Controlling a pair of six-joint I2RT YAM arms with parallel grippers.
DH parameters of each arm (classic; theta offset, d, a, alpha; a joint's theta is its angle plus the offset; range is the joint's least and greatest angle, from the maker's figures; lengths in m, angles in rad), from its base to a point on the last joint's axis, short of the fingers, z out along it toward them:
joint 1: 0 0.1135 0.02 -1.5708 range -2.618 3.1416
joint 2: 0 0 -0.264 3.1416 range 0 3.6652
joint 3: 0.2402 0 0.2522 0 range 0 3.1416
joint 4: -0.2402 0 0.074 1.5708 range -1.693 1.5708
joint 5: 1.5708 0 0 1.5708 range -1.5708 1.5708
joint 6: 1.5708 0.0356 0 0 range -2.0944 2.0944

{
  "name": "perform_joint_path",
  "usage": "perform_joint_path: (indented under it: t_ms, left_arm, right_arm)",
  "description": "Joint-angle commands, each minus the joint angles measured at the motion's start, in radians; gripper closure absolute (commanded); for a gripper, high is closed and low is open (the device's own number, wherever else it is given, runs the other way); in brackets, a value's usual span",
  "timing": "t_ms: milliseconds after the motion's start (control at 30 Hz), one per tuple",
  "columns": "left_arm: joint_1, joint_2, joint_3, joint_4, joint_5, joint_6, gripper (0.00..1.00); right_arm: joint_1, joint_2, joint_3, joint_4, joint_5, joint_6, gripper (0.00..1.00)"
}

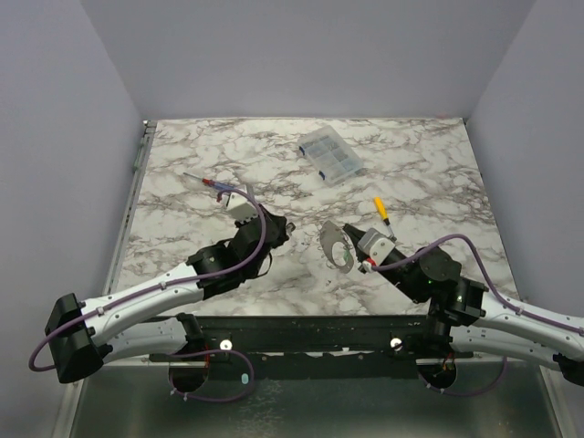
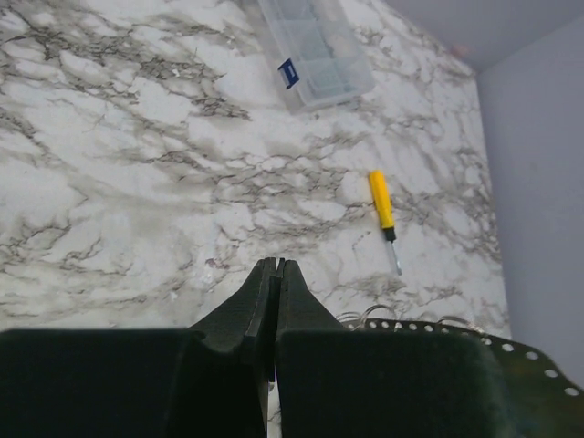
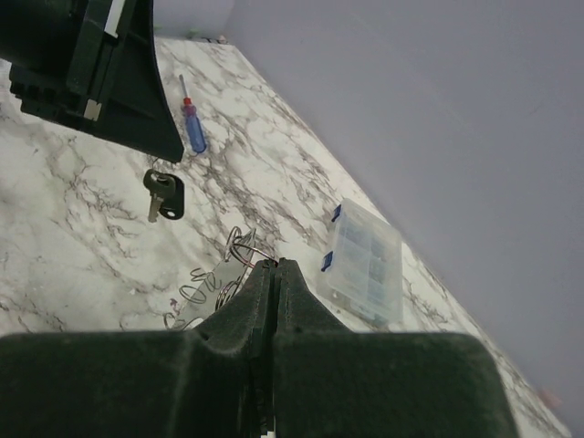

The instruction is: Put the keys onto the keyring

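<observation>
Several wire rings (image 3: pixel 208 292) beside right jaws' tips.

A clear compartment box (image 1: pixel 330 155) sits toward the far side of a white-and-grey marbled tabletop (image 1: pixel 429 164), with a yellow-handled screwdriver (image 1: pixel 381 213) nearer on the right and a blue-handled screwdriver (image 1: pixel 208 181) well apart at left.

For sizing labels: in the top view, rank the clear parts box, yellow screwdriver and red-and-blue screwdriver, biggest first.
1. Clear parts box, clearly largest.
2. Yellow screwdriver and red-and-blue screwdriver look about alike; I can't rank them.
</observation>
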Motion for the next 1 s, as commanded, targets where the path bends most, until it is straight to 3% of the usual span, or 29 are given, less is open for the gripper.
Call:
perform_joint_path:
  t_ms: [0,433,667,967]
  left_arm:
    - [-0.003,0.015,0.052,0.085,-0.09,-0.073,1.0]
    - [-0.003,0.046,0.089,0.132,-0.162,-0.35,1.0]
    - [-0.003,0.052,0.077,0.135,-0.168,-0.527,1.0]
    - [-0.003,0.052,0.06,0.178,-0.134,-0.552,1.0]
  right_arm:
    - [0.005,0.006,0.01,0.079,0.017,0.021,0.99]
    - [0.005,0.08,0.037,0.109,0.12,0.061,0.99]
    - [0.005,0.137,0.056,0.143,0.149,0.178,0.99]
    - [0.005,0.242,0.093,0.175,0.087,0.286,0.99]
